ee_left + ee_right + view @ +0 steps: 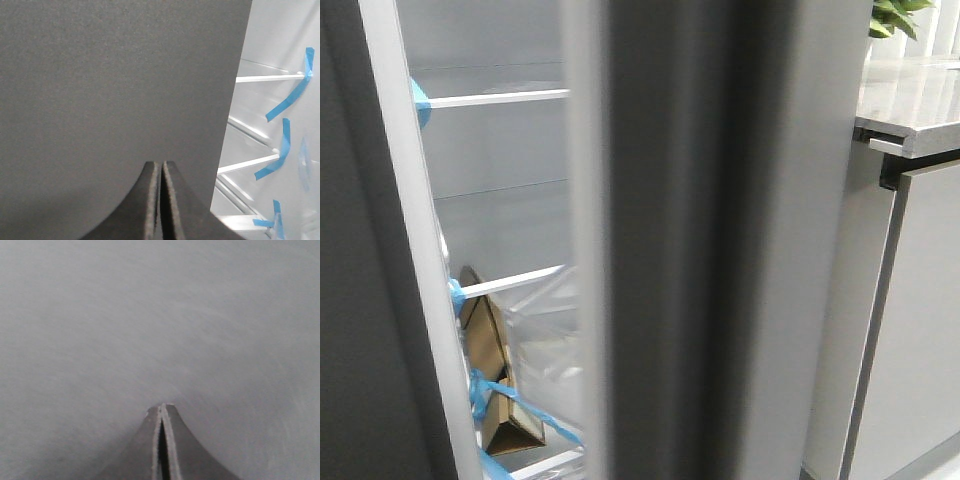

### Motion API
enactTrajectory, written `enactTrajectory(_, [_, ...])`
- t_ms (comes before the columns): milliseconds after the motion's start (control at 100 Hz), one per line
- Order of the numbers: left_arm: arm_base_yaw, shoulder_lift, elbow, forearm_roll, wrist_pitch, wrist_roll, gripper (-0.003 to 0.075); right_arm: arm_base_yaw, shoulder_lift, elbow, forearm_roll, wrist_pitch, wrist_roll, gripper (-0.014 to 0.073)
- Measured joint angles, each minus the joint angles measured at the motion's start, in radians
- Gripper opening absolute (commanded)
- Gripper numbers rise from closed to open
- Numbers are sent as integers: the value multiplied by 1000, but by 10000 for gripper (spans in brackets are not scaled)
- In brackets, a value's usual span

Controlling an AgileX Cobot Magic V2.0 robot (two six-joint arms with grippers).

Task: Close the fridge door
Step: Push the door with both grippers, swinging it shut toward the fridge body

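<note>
One fridge door [680, 240], dark-grey slab seen edge-on, blurred, filling centre of front view, ajar; white interior [490, 180] visible left of it. Three white shelf rails [495, 98], several blue tape strips [525, 405], one cardboard piece [495, 375] inside. Left end effector [160, 170]: fingers together, holding nothing, tip at dark-grey panel [115, 80]. Right end effector [161, 412]: fingers nearly together, empty, close against grey surface.

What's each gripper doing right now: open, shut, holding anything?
Left gripper: shut, empty, tips against the fridge door.
Right gripper: shut, empty, facing a plain grey surface.
</note>
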Motion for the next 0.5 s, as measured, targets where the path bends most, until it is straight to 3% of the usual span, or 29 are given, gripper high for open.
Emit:
enactTrajectory(220, [0, 0, 0, 0, 0, 0, -20, 170, 162, -128, -255, -106, 56, -71])
enactTrajectory(500, [0, 0, 0, 0, 0, 0, -20, 261, 417, -308, -554, -232, 66, -71])
